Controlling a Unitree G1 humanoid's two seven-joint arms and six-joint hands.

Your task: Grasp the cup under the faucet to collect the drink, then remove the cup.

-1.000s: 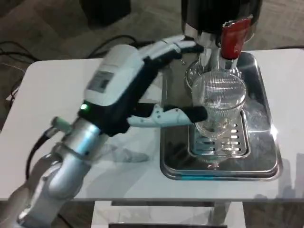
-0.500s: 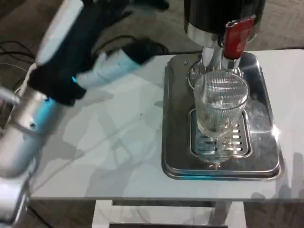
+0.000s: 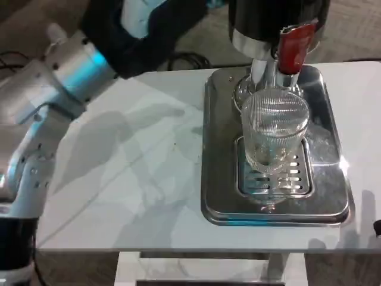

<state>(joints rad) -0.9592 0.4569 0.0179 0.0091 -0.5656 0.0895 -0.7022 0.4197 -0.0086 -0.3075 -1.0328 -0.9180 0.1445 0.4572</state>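
A clear ribbed cup (image 3: 275, 128) stands upright on the slotted grate (image 3: 275, 179) of a steel drip tray (image 3: 217, 179). It sits right under the red faucet handle (image 3: 293, 46) of a black and silver dispenser (image 3: 275, 18). My left forearm (image 3: 65, 74) rises from the left edge toward the top. The left hand (image 3: 152, 27) is lifted high at the top edge, well left of the cup and touching nothing. Its fingers are cut off by the frame, so their pose is hidden.
The white table (image 3: 131, 167) stretches left of the tray. Black cables (image 3: 184, 59) lie on the floor behind the table. A small dark tip (image 3: 377, 226) shows at the right edge near the table's front.
The left hand, which reached beside the cup a second ago, has pulled back and swung up to the top left. The cup has stayed in place on the grate.
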